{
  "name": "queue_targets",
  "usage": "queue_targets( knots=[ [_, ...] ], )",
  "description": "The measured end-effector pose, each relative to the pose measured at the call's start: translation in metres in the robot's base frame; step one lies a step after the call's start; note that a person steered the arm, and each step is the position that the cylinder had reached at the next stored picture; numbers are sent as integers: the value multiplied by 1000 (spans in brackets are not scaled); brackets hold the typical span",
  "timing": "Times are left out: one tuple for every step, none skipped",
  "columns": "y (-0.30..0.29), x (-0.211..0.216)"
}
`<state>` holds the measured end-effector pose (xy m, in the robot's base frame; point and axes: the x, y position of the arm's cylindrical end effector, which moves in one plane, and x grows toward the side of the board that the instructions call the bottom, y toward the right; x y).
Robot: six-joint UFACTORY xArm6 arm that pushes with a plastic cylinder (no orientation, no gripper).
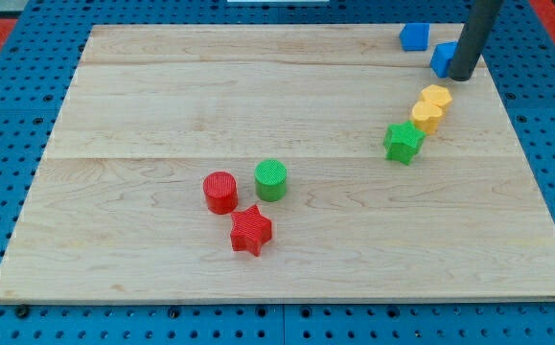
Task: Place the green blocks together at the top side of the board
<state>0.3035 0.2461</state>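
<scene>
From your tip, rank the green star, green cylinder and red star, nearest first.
From my tip, at the view's top right:
1. Green star, just below-left of it.
2. Green cylinder, mid-board.
3. Red star, lower, toward the view's bottom.

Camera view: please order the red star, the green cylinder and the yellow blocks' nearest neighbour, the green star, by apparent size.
1. red star, largest, though nearest the view's bottom.
2. green star and green cylinder look alike; no ranking.
</scene>
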Motion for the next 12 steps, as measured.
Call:
queue_targets(
  knots=[
    [2,-23],
    [27,29],
    [64,121],
    [-16,132],
    [-147,117],
    [-282,68],
    [-281,36],
    [-334,-19],
    [-323,11],
    [-380,-52],
    [-292,-57],
    [-277,-31]
  ],
)
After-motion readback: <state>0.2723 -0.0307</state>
